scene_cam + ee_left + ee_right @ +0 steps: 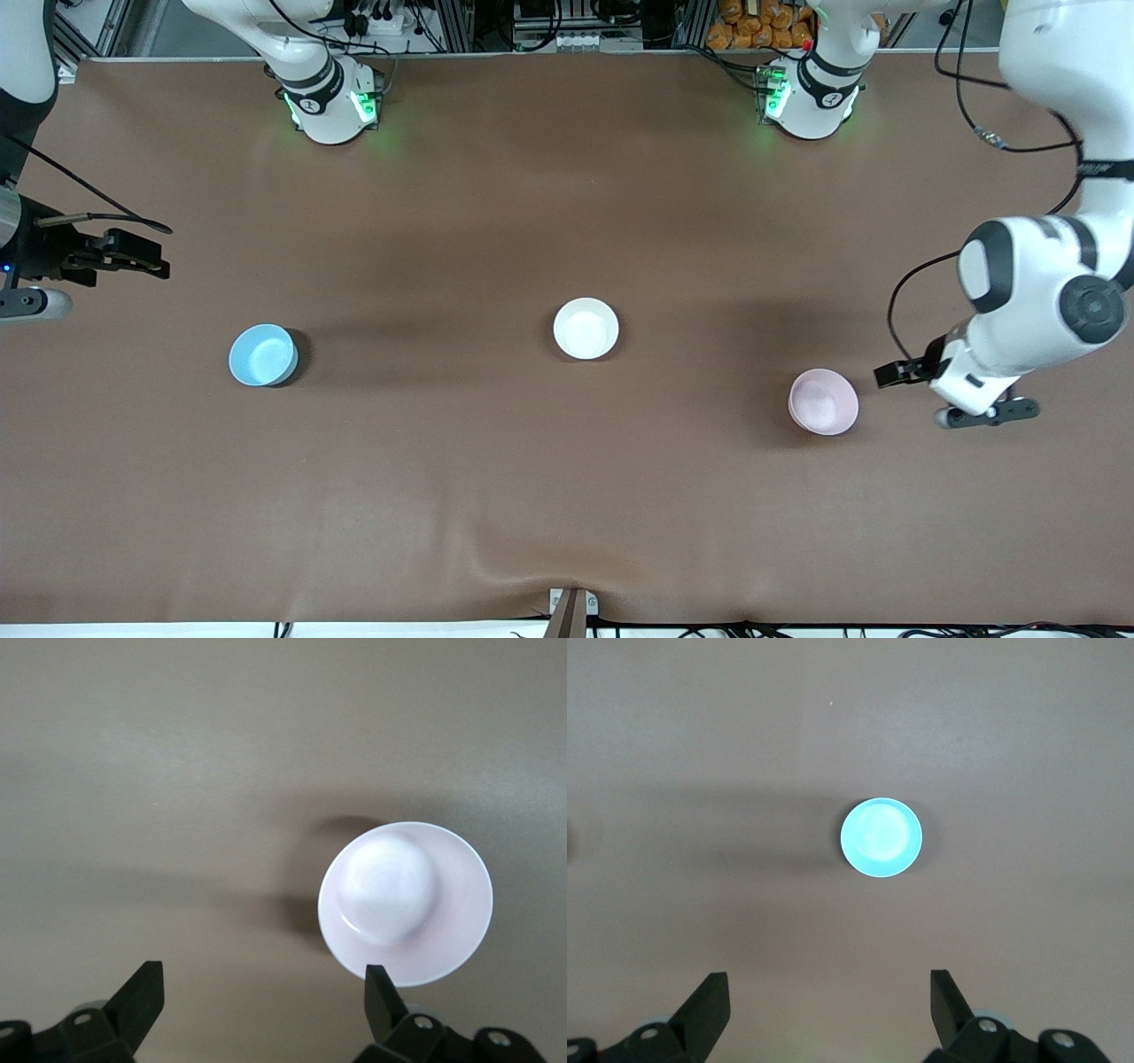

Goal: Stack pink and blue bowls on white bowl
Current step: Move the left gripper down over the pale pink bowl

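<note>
Both wrist views cut off the gripper bodies; only the finger ends show. The left gripper's fingertip (pixel 379 992) covers a sliver of the pink bowl (pixel 406 902) rim.

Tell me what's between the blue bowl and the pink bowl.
The white bowl sits between the blue bowl and pink bowl, with bare table either side, in the front view.

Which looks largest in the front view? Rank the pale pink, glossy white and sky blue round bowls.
1. Pale pink round bowl, marginally widest.
2. Sky blue round bowl and glossy white round bowl: too alike to rank.
All three look nearly equal; the pink one's edge may come from sitting nearer the camera.
</note>
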